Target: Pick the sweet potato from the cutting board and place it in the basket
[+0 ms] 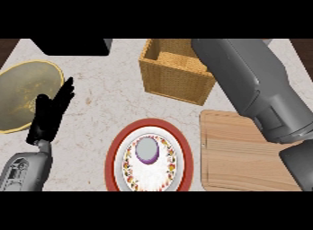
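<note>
1. Sweet potato is the thing to be moved, but it does not show, so I cannot tell where it is.
2. The light brown wooden cutting board [242, 157] lies flat at the right side of the pale marble counter [106, 99].
3. The square basket of woven, straw-brown wicker [176, 78] stands at the back of the counter. It is near the board's far left corner, and its open top faces up.
4. The big grey right forearm [252, 76] comes in from the low right. It crosses the board's right side and the basket's right side, and runs to the top edge of the view. The right hand is past that edge, so I cannot tell if it is open or if it holds anything.
5. The black left hand [50, 117] shows at the left, with its fingers straight and pointing up. It holds nothing.
6. Beside that hand is a round olive-green bowl with a yellow rim [20, 94]. The hand covers a bit of the bowl's right rim.
7. A round white plate with a wide red rim and a ring of small flowers [119, 143] sits at the front, between the left hand and the board.
8. A flat black block [73, 46] lies at the back left.
</note>
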Controlling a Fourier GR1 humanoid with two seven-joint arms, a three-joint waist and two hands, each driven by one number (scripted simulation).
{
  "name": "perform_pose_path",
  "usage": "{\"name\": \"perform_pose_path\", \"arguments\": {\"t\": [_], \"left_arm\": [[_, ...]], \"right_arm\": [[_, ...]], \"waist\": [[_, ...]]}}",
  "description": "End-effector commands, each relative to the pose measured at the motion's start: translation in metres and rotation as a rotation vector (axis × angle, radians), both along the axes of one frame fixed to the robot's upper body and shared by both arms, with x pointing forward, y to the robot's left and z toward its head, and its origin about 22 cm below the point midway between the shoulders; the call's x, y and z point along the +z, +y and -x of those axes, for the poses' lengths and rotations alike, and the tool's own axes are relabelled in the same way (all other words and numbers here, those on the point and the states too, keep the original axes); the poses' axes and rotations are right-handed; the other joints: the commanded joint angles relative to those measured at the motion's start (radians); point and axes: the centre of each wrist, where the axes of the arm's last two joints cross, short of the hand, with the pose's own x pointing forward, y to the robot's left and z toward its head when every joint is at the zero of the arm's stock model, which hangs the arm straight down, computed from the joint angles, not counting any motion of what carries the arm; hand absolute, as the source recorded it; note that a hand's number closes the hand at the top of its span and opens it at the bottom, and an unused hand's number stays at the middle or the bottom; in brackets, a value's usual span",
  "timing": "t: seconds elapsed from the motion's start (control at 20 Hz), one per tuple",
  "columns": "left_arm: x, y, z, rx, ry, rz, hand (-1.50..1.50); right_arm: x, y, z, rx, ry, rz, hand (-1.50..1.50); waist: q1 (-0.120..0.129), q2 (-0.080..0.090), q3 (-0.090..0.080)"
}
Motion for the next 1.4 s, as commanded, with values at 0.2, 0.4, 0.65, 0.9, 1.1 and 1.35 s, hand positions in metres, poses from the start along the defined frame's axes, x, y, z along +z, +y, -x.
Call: {"name": "perform_pose_path", "arguments": {"t": [0.2, 0.4, 0.65, 0.9, 1.1, 1.35], "left_arm": [[0.005, 0.0, -0.002, -0.013, -0.006, -0.009, 0.0], [0.003, 0.008, -0.009, -0.005, -0.022, -0.013, 0.0], [-0.002, 0.0, 0.01, -0.009, 0.008, -0.004, 0.0], [0.017, 0.001, 0.003, 0.007, 0.001, -0.021, 0.0], [0.0, 0.016, 0.01, 0.053, 0.013, 0.009, 0.0], [0.0, 0.017, 0.014, 0.056, 0.013, -0.023, 0.0]], "right_arm": [[-0.051, -0.023, -0.004, -0.06, 0.007, -0.25, -1.5], [-0.069, -0.036, -0.002, -0.036, -0.074, -0.27, -1.5], [-0.051, -0.035, 0.0, -0.068, -0.279, -0.364, -1.5], [-0.05, -0.067, -0.001, -0.196, -0.443, -0.389, -1.5], [-0.035, -0.095, 0.009, -0.268, -0.415, -0.416, -1.5], [-0.038, -0.152, 0.034, -0.339, -0.438, -0.533, -1.5]], "waist": [[0.009, 0.003, 0.0], [0.0, 0.003, 0.0], [0.005, -0.002, 0.001], [-0.009, -0.006, 0.001], [-0.041, -0.016, 0.0], [-0.056, -0.019, 0.001]]}}
